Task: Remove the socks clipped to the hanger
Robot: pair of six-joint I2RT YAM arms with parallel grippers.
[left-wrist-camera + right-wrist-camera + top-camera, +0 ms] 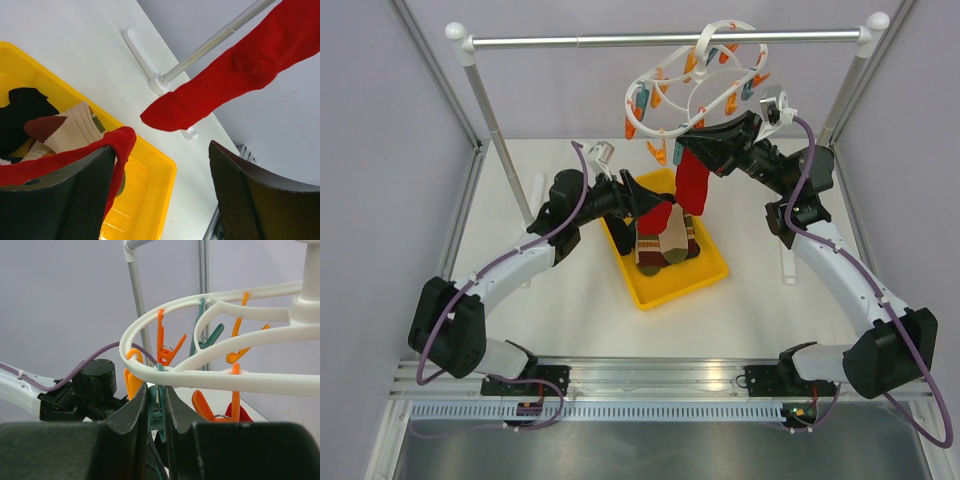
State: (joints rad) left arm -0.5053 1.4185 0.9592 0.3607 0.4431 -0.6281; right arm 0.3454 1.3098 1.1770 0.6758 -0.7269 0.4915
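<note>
The white hanger (700, 85) hangs from the rail with orange and teal clips. One red sock (692, 180) still hangs from it over the yellow bin (705, 280); it also shows in the left wrist view (225, 85). My right gripper (702, 140) is shut on a teal clip (159, 407) just under the hanger ring (210, 376). My left gripper (642, 198) is open above the bin, with a second red sock (65, 160) draped over its left finger. Tan patterned (665, 240) and black (22, 112) socks lie in the bin.
The metal rail (660, 40) spans the back on two posts, with the left post's foot on the table (160, 82). The yellow bin's rim (160, 165) lies below my left gripper. Grey walls enclose the white table on three sides.
</note>
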